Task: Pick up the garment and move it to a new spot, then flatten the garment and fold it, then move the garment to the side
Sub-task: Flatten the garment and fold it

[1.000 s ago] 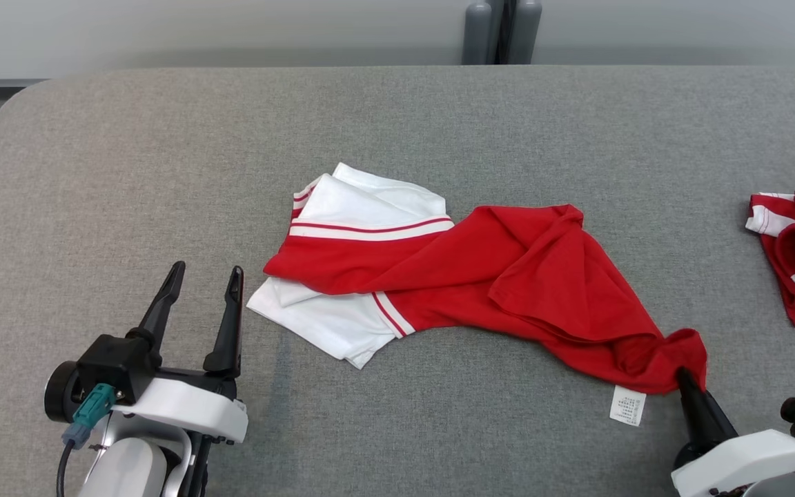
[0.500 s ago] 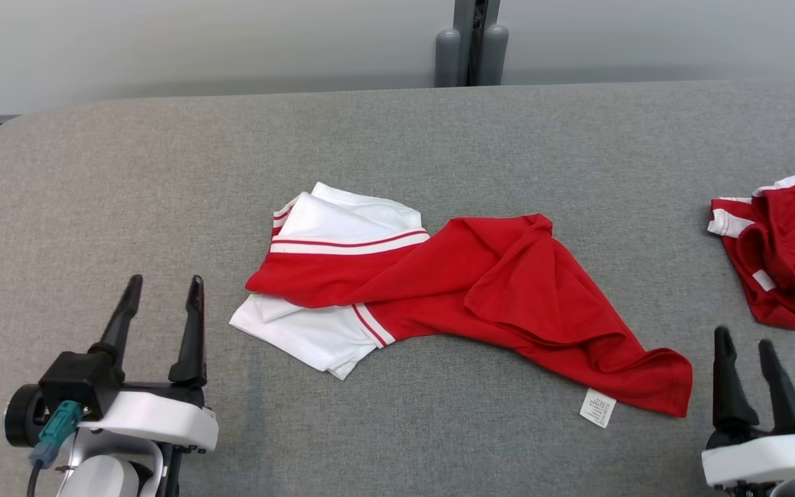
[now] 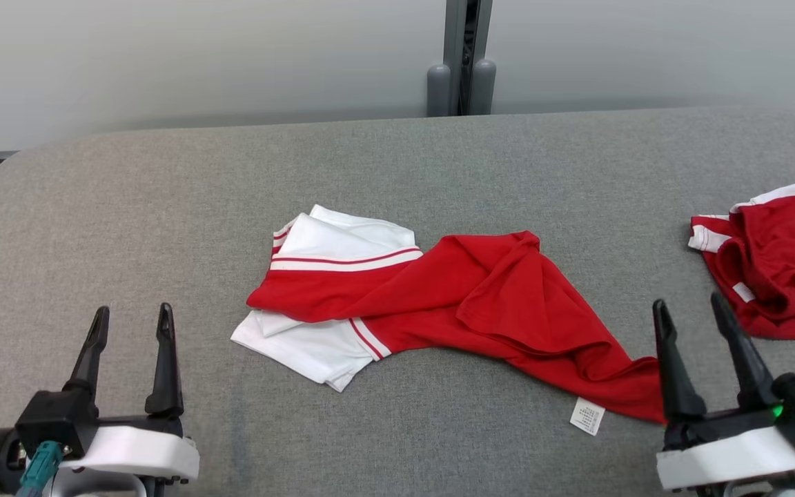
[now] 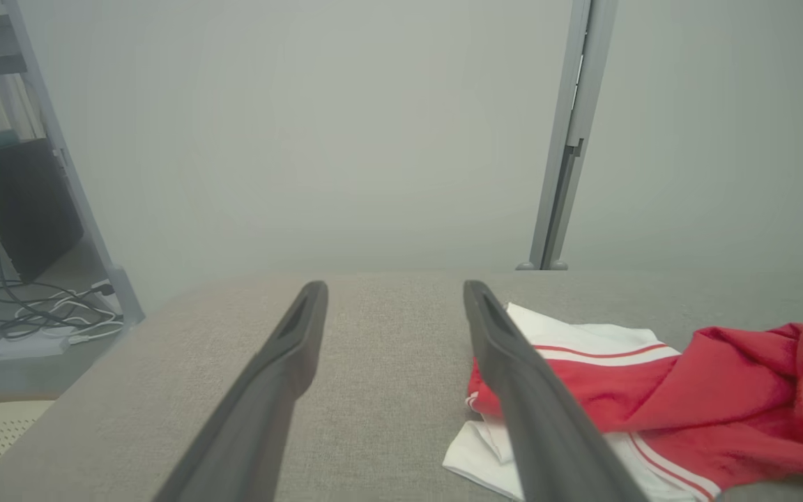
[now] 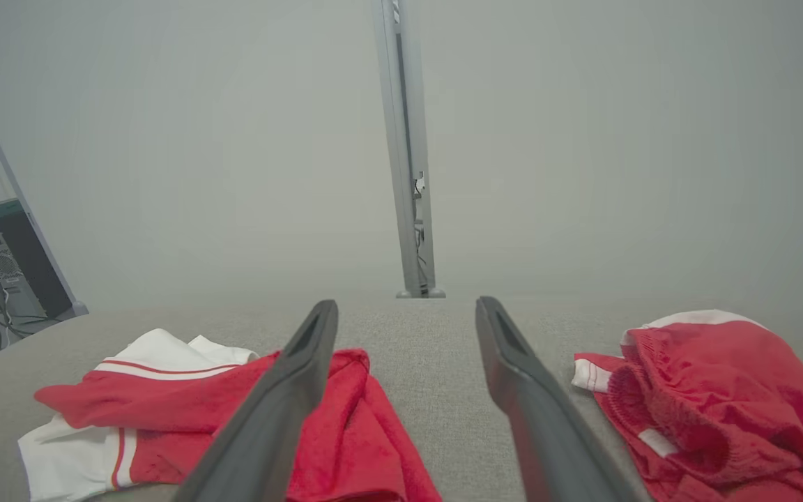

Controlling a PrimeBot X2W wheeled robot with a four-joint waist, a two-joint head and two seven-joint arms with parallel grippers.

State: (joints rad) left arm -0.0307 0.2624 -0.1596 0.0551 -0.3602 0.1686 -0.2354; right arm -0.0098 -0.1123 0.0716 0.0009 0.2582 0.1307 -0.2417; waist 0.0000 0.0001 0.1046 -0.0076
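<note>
The garment (image 3: 480,304) is soft knit cloth, matt, red with white panels and thin stripes, and its surface is creased and rumpled. At the garment's near right corner a small label (image 3: 587,416) looks like thin white printed fabric or paper; which one cannot be told. Under the garment the table (image 3: 128,207) has a grey woven cover, matt and coarse-grained. Right of the garment, the pile (image 3: 784,276) is similar matt red cloth with white trim, heavily wrinkled. Behind the garment a post (image 3: 462,41) looks like smooth grey metal with a dull sheen. Left of the garment the left gripper (image 3: 132,310), and right of it the right gripper (image 3: 687,301), have matt dark plastic-looking fingers on smooth white shells.
</note>
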